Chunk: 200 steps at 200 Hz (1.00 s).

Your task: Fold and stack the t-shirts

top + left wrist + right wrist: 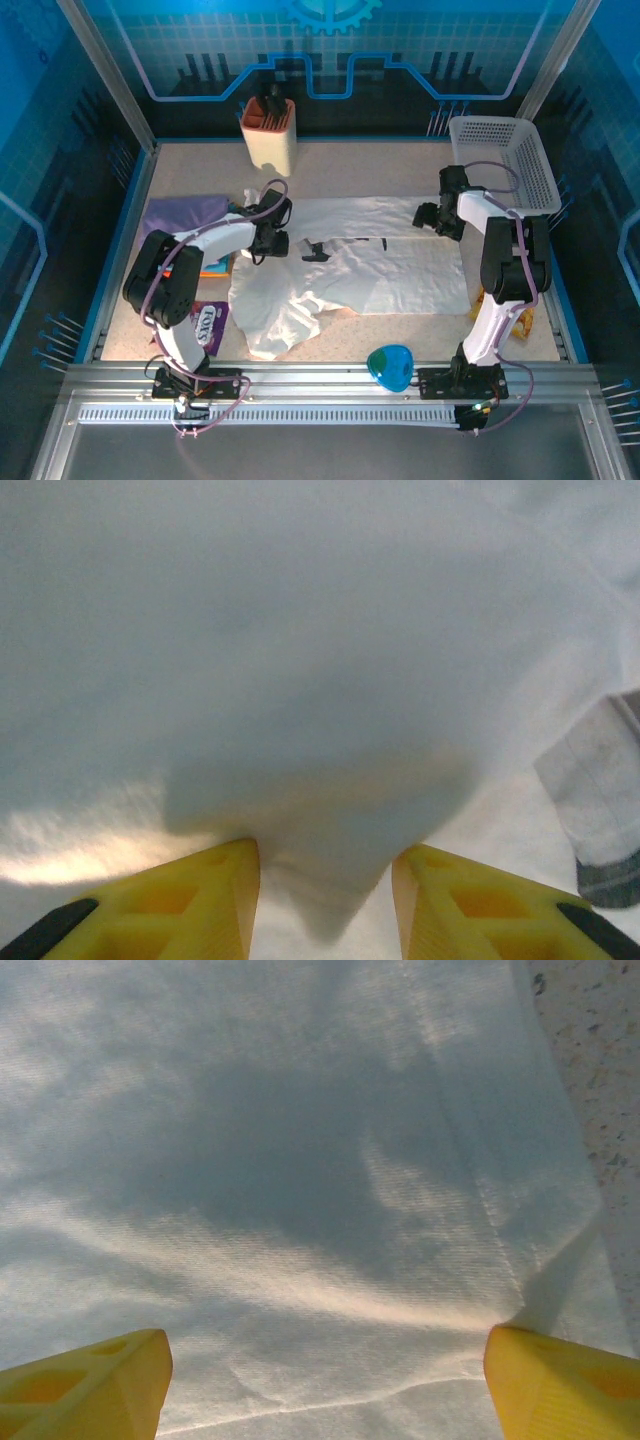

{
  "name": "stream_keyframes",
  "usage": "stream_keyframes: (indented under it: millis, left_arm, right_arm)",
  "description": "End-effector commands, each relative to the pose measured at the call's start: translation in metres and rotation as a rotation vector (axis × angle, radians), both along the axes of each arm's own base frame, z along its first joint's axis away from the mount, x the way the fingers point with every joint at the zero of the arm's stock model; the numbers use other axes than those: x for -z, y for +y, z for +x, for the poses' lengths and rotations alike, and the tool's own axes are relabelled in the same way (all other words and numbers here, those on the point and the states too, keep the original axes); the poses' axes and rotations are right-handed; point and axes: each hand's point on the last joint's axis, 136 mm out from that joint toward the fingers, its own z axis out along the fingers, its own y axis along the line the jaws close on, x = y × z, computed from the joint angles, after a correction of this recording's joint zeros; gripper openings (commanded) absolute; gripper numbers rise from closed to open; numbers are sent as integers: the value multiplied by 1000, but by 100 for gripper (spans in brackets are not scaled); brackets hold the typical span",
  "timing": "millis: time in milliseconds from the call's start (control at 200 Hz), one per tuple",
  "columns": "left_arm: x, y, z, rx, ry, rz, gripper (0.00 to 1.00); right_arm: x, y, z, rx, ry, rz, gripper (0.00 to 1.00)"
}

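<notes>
**White t-shirt spread on table, worked at both ends**

The white t-shirt [370,270] is seen laid out across the middle of the speckled table [400,165]. Its far part is fairly flat, and its near left corner is rumpled and bunched. Small dark marks [315,250] are seen on the cloth near its left side.

The left gripper [272,238] is placed at the shirt's left edge. In the left wrist view its yellow fingers [200,900] are drawn narrow, and a raised fold of the white t-shirt [320,680] lies between them, not gripped.

The right gripper [430,217] is placed over the shirt's far right part. In the right wrist view its jaws are spread wide and nothing is held between them. The fingers [90,1385] are set down at the cloth, close to a hemmed edge beside bare table [590,1040].

A folded lavender garment [185,215] is seen at the left of the table, with an orange-edged garment [217,266] just beside it. A shiny purple snack packet [207,325] lies nearer the arm bases. A white perforated basket [500,160] stands at the far right corner.
</notes>
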Motion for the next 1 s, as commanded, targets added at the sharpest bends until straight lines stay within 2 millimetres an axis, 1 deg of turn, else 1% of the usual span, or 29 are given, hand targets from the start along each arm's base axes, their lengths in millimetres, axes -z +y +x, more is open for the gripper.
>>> stream_keyframes:
  millis: [0, 105, 190, 275, 385, 475, 540, 680, 745, 825, 886, 996]
  left_arm:
    - [0, 4, 9, 3, -10, 60, 40]
    - [3, -3, 9, 12, 16, 28, 37]
    - [1, -6, 7, 6, 31, 5, 35]
    - [-11, -9, 6, -14, 25, -36, 37]
    - [-37, -9, 3, -60, 8, -97, 41]
    - [-55, -10, 1, -90, -11, -155, 43]
    - [-62, -10, 0, -105, -5, -190, 44]
    - [-69, -5, -10, -141, 36, -261, 44]
    - [-73, -4, -20, -137, 39, -282, 45]
    - [-74, 1, -41, -154, 68, -293, 47]
    - [-74, 4, -62, -172, 99, -311, 47]
    - [-73, 9, -107, -222, 154, -370, 48]
  right_arm:
    - [-2, -18, -2, 48, 9, -32, 82]
    - [1, -18, -3, 52, 12, -12, 82]
    - [-5, -14, 0, 37, -9, 3, 81]
    - [-16, -4, 3, 10, -44, 34, 81]
    - [-38, 7, 4, -17, -91, 37, 80]
    - [-48, 15, 5, -37, -111, 37, 77]
    - [-50, 21, 4, -51, -108, 35, 76]
    - [-47, 32, 1, -84, -91, 31, 74]
    - [-49, 39, -3, -101, -91, 42, 74]
    - [-52, 49, -16, -128, -86, 56, 77]
    - [-54, 51, -29, -127, -72, 63, 81]
    - [-62, 55, -58, -119, -71, 106, 85]
